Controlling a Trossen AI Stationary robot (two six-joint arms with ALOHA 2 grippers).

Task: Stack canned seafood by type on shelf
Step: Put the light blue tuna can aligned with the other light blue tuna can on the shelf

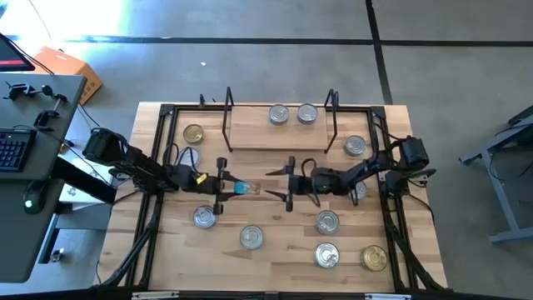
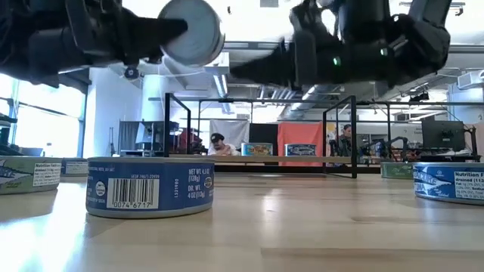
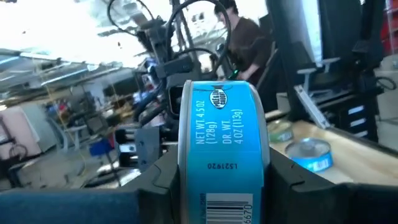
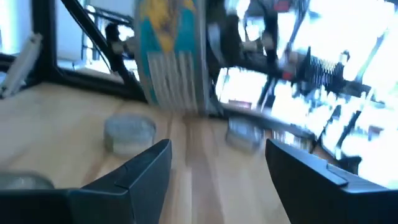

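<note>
My left gripper [image 1: 226,187] is over the table's middle, shut on a blue-labelled tin [image 1: 241,188] of canned seafood that is held up off the wood; the same tin [image 3: 224,143] fills the left wrist view. My right gripper [image 1: 279,185] faces it from the right, open and holding nothing, its fingers [image 4: 140,171] spread with the tin [image 4: 171,56] just ahead. The shelf [image 1: 279,133], a light plank between two black wire uprights, stands at the far side with two silver-lidded tins [image 1: 279,114] resting flat on it. My left gripper pinches the tin between its two fingers [image 3: 158,180], one on each flat round face, with the labelled side wall [image 3: 224,199] showing between them. The fingers reach in level from the table's left. The tin stands on edge, one round face [image 2: 195,32] toward the near side, lifted clear.
Other tins lie flat on the table: a gold one [image 1: 193,133] at far left, silver ones [image 1: 204,217], [image 1: 251,237], [image 1: 327,222], [image 1: 326,255] nearer, a gold one [image 1: 374,257] at near right, one [image 1: 355,146] beside the right upright. A person [image 3: 245,37] sits beyond the table.
</note>
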